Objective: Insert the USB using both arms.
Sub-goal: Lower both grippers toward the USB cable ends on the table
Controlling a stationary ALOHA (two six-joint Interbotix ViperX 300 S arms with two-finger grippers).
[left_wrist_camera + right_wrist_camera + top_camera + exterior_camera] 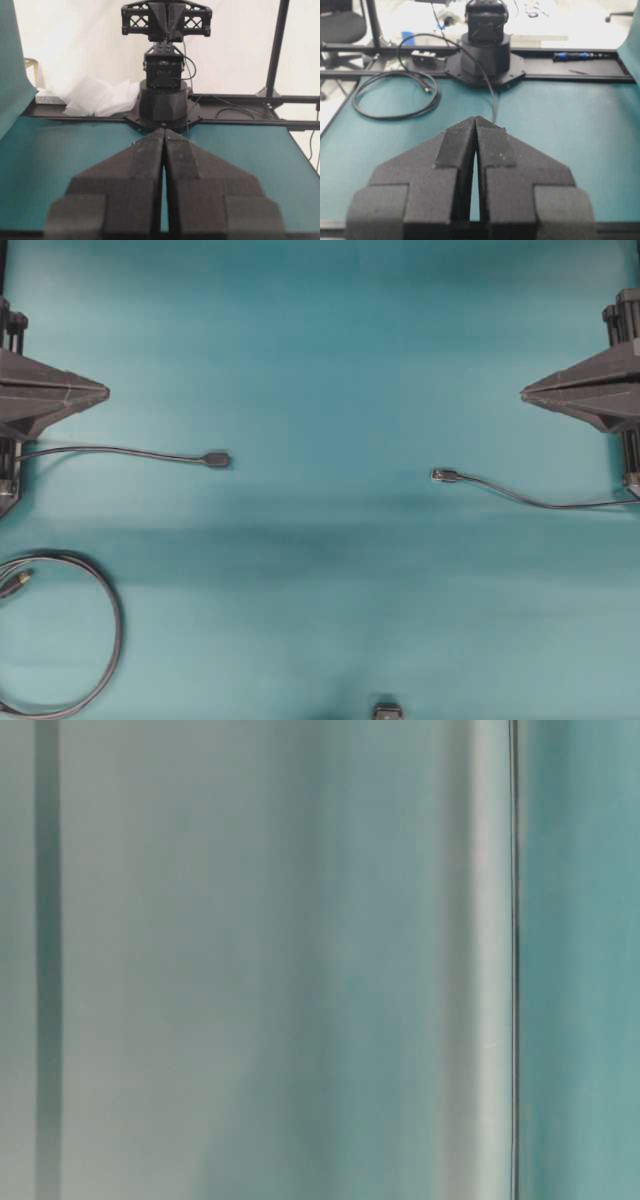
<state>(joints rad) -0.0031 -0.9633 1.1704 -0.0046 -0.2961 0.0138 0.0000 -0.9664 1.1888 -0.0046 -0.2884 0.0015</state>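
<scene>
The USB plug lies on the teal table right of centre, its thin cable running off to the right edge. The cable's black socket end lies left of centre. My left gripper is shut and empty at the left edge, well above and left of the socket. My right gripper is shut and empty at the right edge, above and right of the plug. In the wrist views the left gripper and the right gripper have their tips together. The plug and socket are hidden there.
A thicker looped cable with a gold tip lies at the lower left and also shows in the right wrist view. A small dark object sits at the front edge. The table-level view is a blur.
</scene>
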